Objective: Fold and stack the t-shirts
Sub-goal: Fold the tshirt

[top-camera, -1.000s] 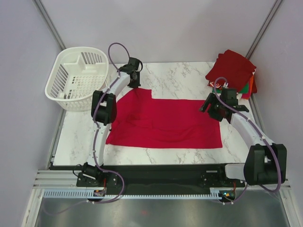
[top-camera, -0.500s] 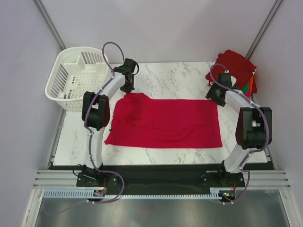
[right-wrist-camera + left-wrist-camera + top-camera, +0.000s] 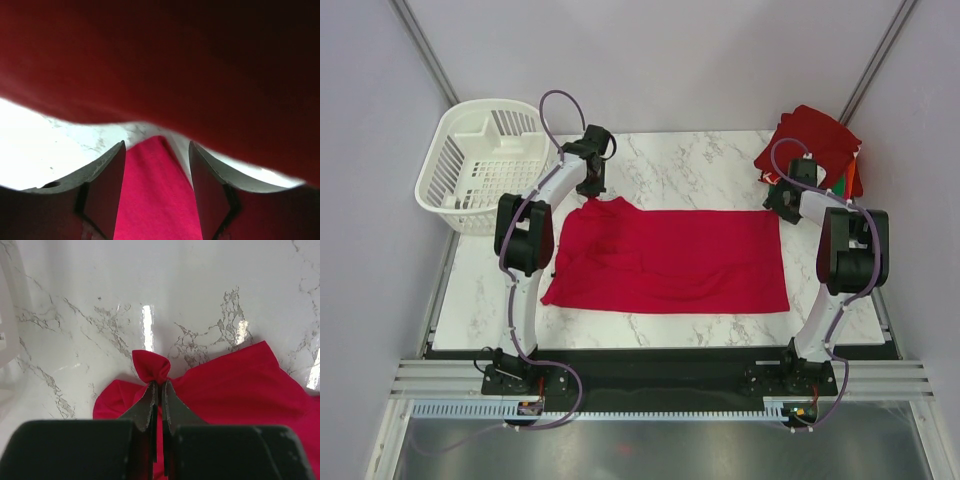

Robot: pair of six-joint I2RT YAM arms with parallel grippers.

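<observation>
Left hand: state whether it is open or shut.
Shut: the left hand pinches a bunched corner of the bright red t-shirt, its fingers nearly touching in the left wrist view.

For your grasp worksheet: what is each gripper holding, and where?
Left gripper pinches the bright red cloth t-shirt at its far-left corner; right gripper, open, holds nothing.

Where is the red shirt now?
Top view: the red shirt lies spread in the middle of the table, its far-left corner pinched by the left gripper, the basket beyond to the left.
</observation>
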